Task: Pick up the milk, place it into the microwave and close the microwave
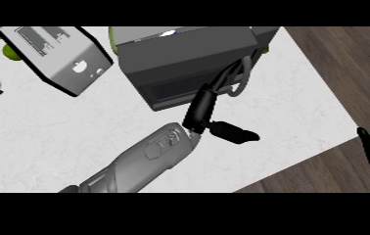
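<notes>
The dark grey microwave (189, 53) stands at the back middle of the white counter, its dark windowed front (173, 89) facing me, and the door looks shut. My left hand (206, 106) reaches up from the lower middle. Its fingers (220, 84) are straight and lie against the microwave's front right corner, beside a curved grey handle (245, 77). Its thumb (233, 132) sticks out to the right. The hand holds nothing. No milk carton shows anywhere in the view. Of my right hand (363, 143), only a straight black finger shows at the right edge, resting off the counter.
A grey boxy appliance with a black rim (61, 58) lies tilted at the back left. Green bits (9, 52) peek out behind it and at the microwave's corners (265, 47). The counter's right edge (325, 89) runs diagonally, with wood floor beyond.
</notes>
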Action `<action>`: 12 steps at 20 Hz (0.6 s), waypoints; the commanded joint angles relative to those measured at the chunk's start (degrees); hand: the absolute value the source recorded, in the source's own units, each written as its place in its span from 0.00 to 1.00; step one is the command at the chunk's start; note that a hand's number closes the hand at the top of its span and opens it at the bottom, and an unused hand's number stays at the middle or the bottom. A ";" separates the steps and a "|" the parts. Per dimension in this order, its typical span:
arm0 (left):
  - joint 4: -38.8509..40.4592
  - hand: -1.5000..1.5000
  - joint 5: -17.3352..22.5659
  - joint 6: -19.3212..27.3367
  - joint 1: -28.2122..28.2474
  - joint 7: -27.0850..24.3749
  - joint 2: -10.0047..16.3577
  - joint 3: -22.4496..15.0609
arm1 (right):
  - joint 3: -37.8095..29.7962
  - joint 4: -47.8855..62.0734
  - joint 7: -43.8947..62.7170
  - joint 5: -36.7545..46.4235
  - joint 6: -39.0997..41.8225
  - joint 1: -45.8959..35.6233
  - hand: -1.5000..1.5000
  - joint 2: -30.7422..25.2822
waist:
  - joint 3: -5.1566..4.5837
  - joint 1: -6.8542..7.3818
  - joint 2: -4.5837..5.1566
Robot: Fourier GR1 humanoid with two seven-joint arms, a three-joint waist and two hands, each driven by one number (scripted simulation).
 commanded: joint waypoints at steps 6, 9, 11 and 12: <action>4.40 0.00 4.65 1.02 -5.18 -2.46 -0.04 1.54 | -0.18 -0.97 2.40 -3.62 1.58 -2.66 0.00 -2.41 | 0.04 -2.14 0.97; 4.99 0.00 6.08 1.79 -5.95 -2.71 -0.04 1.07 | -0.66 -1.01 3.03 -4.43 1.87 -3.60 0.00 -3.40 | 0.09 -3.11 1.06; 5.82 0.00 6.64 1.48 -6.63 -3.62 -0.04 1.08 | -0.95 -0.72 3.55 -5.18 1.42 -3.88 0.00 -3.43 | 0.11 -2.80 1.02; 5.88 0.00 6.96 1.99 -6.66 -3.91 -0.03 0.90 | -0.74 -1.00 3.89 -5.14 1.66 -4.10 0.00 -3.84 | 0.08 -3.25 1.10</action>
